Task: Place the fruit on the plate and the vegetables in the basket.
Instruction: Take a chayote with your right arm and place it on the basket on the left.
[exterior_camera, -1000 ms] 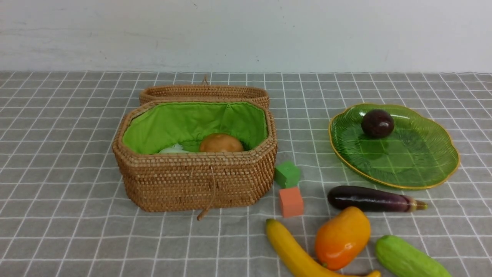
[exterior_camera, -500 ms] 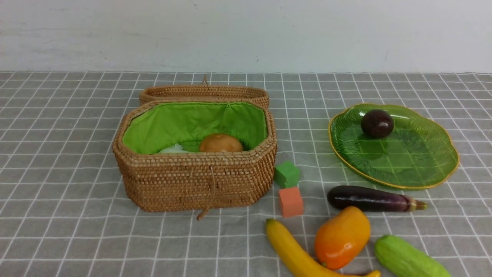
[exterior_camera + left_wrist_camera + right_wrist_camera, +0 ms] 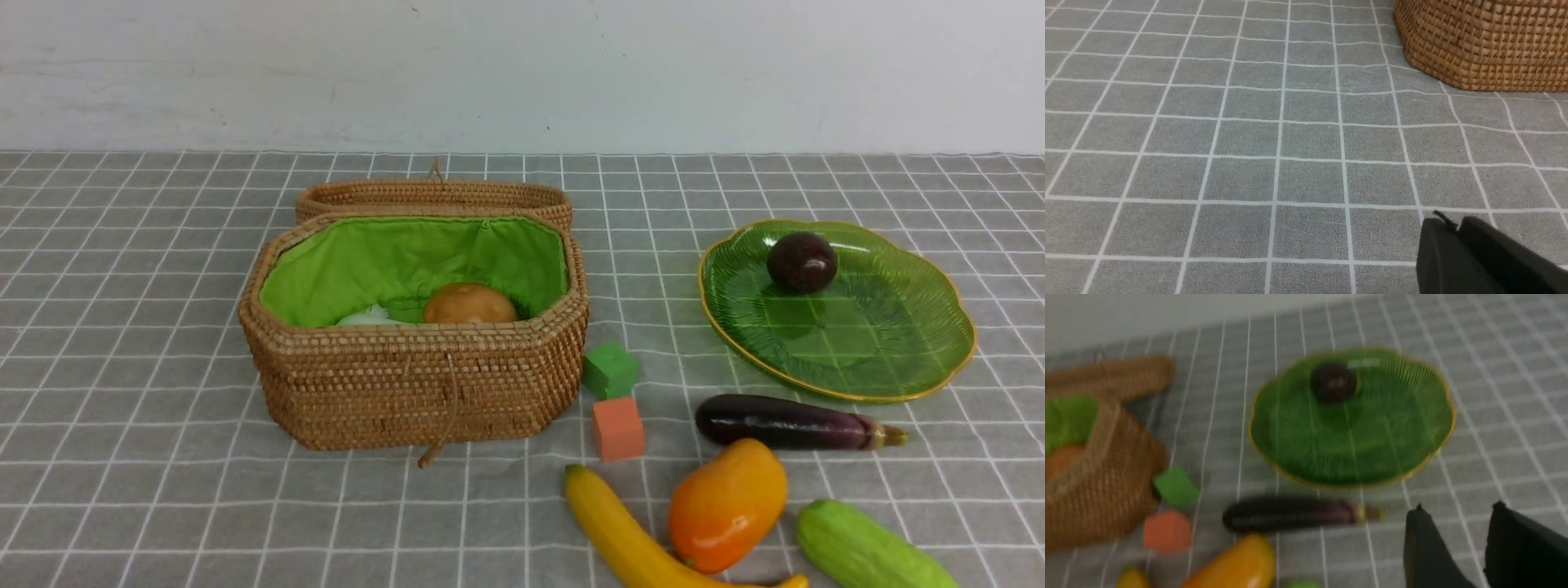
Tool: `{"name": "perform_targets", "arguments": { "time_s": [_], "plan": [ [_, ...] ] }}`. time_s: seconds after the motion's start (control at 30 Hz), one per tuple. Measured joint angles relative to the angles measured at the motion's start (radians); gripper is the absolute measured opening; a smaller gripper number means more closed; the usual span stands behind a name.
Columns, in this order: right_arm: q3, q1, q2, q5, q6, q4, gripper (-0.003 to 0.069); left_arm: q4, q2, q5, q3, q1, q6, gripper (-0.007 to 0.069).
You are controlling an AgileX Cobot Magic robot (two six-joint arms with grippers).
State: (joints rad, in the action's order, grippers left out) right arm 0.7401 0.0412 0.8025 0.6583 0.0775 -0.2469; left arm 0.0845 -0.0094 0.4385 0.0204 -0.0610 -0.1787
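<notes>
The woven basket (image 3: 412, 384) stands open, with a brown potato (image 3: 469, 304) and a bit of white radish (image 3: 369, 316) inside. On the green plate (image 3: 882, 343) rests a dark maroon fruit (image 3: 802, 262). Eggplant (image 3: 788, 421), mango (image 3: 727, 502), banana (image 3: 624, 535) and cucumber (image 3: 865, 549) lie on the cloth in front of the plate. Neither arm shows in the front view. My left gripper (image 3: 1453, 223) is shut and empty, low over the cloth beside the basket (image 3: 1486, 45). My right gripper (image 3: 1457, 510) is open and empty, near the eggplant (image 3: 1294, 514) and the plate (image 3: 1384, 453).
A green cube (image 3: 609, 369) and an orange cube (image 3: 618, 427) sit between the basket and the eggplant. The basket's lid (image 3: 433, 196) lies open behind it. A grey checked cloth covers the table up to the white wall.
</notes>
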Motion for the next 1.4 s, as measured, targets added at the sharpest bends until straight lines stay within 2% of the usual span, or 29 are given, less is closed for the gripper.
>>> {"name": "perform_targets", "arguments": {
  "time_s": [0.1,0.23,0.43,0.5,0.53,0.67,0.73,0.8,0.93,0.97,1.1,1.27,1.4],
  "plan": [
    [0.0,-0.042,0.133,0.11,0.076,-0.065,0.0246,0.0,0.0,0.0,0.0,0.0,0.0,0.005],
    [0.0,-0.118,0.27,0.121,0.132,-0.089,0.0304,0.0,0.0,0.0,0.0,0.0,0.0,0.0055],
    [0.0,-0.233,0.466,0.082,0.17,-0.036,0.0482,0.0,0.0,-0.001,0.0,0.0,0.0,0.0061],
    [0.0,-0.251,0.54,0.04,0.154,0.005,0.0566,0.0,0.0,-0.001,0.0,0.0,0.0,0.0064],
    [0.0,-0.252,0.54,0.036,0.154,0.005,0.0566,0.0,0.0,-0.001,0.0,0.0,0.0,0.0064],
    [0.002,-0.254,0.704,-0.04,0.121,0.079,0.0676,0.0,0.0,-0.001,0.0,0.0,-0.001,0.0071],
    [0.002,-0.254,0.766,-0.039,0.121,0.084,0.067,0.0,0.0,-0.001,0.0,0.0,-0.001,0.0072],
    [0.009,-0.256,0.799,-0.018,0.12,0.095,0.0626,0.0,0.0,-0.001,0.0,0.0,-0.001,0.0075],
    [0.027,-0.256,0.807,0.034,0.12,0.103,0.0468,0.0,0.0,-0.001,0.0,0.0,-0.001,0.0078],
    [0.039,-0.256,0.806,0.096,0.114,0.103,0.0432,0.0,0.0,-0.001,0.0,0.0,-0.001,0.0079],
    [0.11,-0.256,0.756,0.213,0.055,0.108,0.0441,0.0,0.0,-0.001,0.0,0.0,-0.001,0.0083],
    [0.272,-0.256,0.632,0.26,-0.038,0.109,0.0441,0.0,0.0,-0.001,0.0,0.0,-0.001,0.0088],
    [0.424,-0.28,0.548,0.232,0.005,0.003,0.0441,0.0,0.0,-0.001,0.0,0.0,-0.001,0.0092]
  ]
}}
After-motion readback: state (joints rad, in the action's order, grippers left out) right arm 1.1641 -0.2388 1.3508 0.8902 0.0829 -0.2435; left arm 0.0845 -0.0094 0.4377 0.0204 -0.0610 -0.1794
